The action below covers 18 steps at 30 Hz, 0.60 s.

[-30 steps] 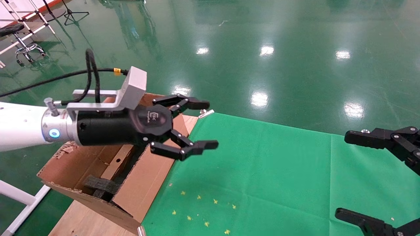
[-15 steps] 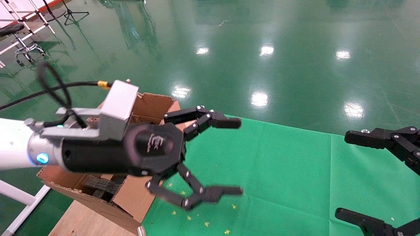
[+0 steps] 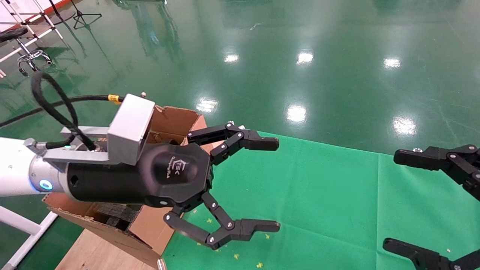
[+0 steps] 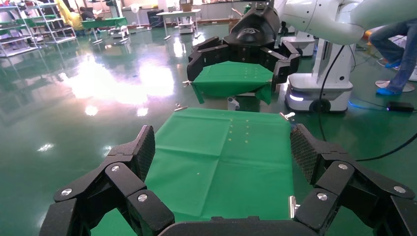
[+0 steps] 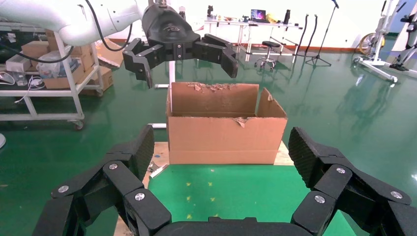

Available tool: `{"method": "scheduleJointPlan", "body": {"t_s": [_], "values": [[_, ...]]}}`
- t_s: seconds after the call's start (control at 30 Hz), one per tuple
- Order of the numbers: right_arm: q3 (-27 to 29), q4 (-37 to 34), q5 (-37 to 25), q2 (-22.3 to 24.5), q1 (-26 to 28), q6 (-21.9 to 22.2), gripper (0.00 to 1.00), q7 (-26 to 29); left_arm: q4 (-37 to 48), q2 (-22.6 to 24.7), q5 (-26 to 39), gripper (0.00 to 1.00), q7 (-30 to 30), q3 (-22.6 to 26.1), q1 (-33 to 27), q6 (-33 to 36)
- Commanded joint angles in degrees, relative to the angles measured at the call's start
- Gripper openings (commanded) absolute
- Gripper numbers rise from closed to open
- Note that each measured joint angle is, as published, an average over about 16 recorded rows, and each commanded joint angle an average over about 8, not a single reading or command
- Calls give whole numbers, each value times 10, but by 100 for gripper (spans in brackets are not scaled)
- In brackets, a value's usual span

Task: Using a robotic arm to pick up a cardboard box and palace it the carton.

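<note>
My left gripper (image 3: 278,185) on the white robotic arm (image 3: 15,176) hangs open and holds nothing, over the carton's right wall and the edge of the green cloth (image 3: 330,195). The carton (image 3: 173,117) is a large brown box with torn flaps; black foam (image 3: 112,213) shows inside it. The arm covers most of its inside, and the cardboard box is partly hidden. In the right wrist view, the carton (image 5: 223,132) stands past the cloth with the left gripper (image 5: 184,66) above it. My right gripper (image 3: 390,200) is parked open at the right edge. The left wrist view shows the open left gripper (image 4: 223,147) over bare cloth.
The carton rests on a wooden board (image 3: 93,251) left of the cloth. Small yellow marks (image 3: 236,256) dot the cloth's near part. A white frame (image 3: 22,228) stands lower left, and a stool (image 3: 26,56) far left. A shelf cart (image 5: 49,64) stands behind the carton.
The left arm swung away from above the carton toward the cloth and nearer the head camera. Its fingers stayed wide open. The right gripper has not moved.
</note>
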Motion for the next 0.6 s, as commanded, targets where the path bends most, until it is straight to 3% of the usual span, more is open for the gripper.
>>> {"method": "scheduleJointPlan", "body": {"t_s": [0.03,0.6], "values": [[0,0,0,0,0,0,100,0,2,0,2,100,0,1,-1,0],[0,0,0,0,0,0,100,0,9,0,8,100,0,4,-6,-1]]}}
